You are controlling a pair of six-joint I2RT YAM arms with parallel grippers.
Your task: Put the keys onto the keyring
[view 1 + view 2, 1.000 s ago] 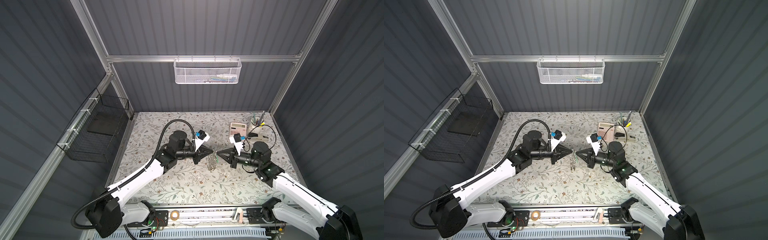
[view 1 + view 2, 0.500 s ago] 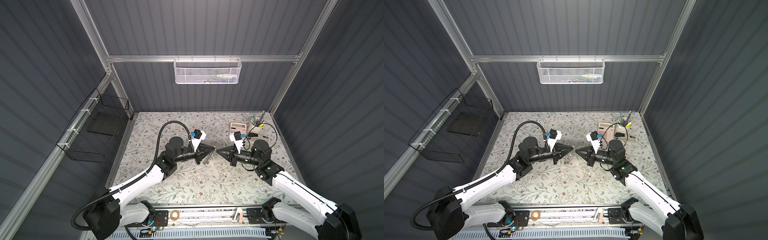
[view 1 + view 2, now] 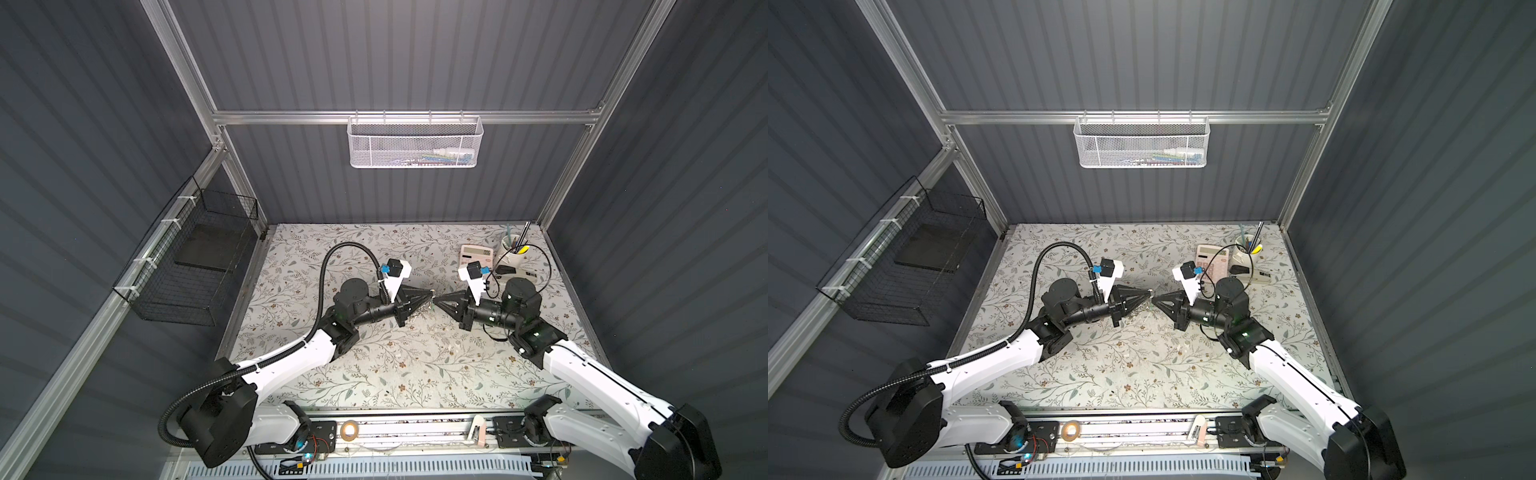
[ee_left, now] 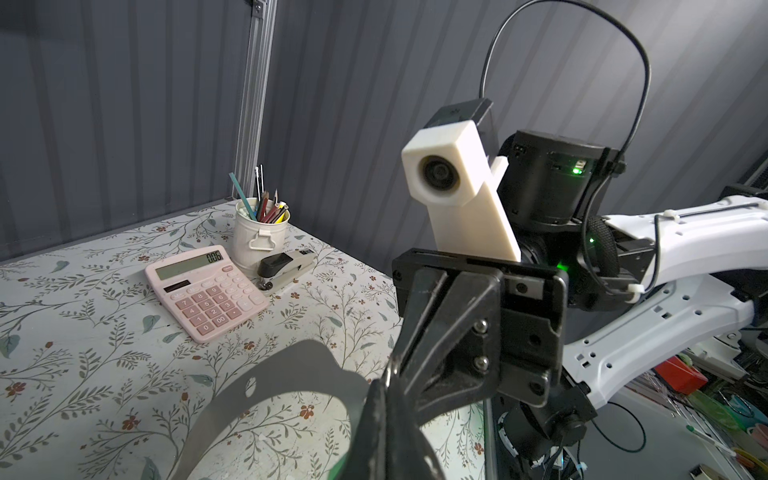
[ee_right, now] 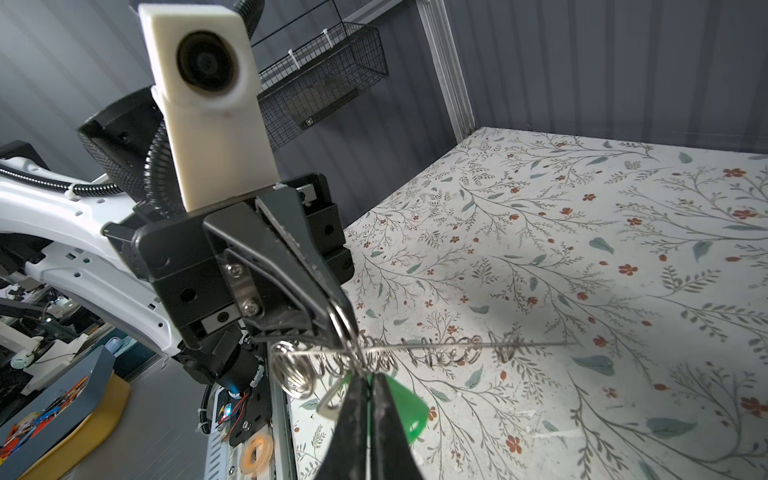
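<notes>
The left claw (image 5: 343, 328) is pressed together on the thin dark wire of the keyring (image 5: 419, 347), gripping it at one edge, so the hoop runs away from the fingertips nearly edge-on in the right wrist view, with its coiled silvery pieces strung along it. Tip to tip with it, the right claw (image 5: 370, 384) is also pressed together and pinches the key (image 5: 409, 409). The key's bright green head shows on both sides of the dark fingers, just under the hoop's wire and among the silvery coils. Whether the key is already threaded on the wire cannot be told. In both top views the two claws meet over the middle of the table (image 3: 374, 374), the left claw (image 3: 429, 296) and the right claw (image 3: 436, 300) almost touching, and the keyring's silvery fringe (image 3: 419, 311) shows just below the left claw's tip. At the table's far right corner, well apart from the claws, lie a pink calculator (image 4: 205, 291), a stapler (image 4: 286, 266) and a white cup of pencils (image 4: 259, 239), close together. A black wire basket (image 3: 195, 266) hangs on the left wall and a white mesh basket (image 3: 415, 143) on the back rail.
</notes>
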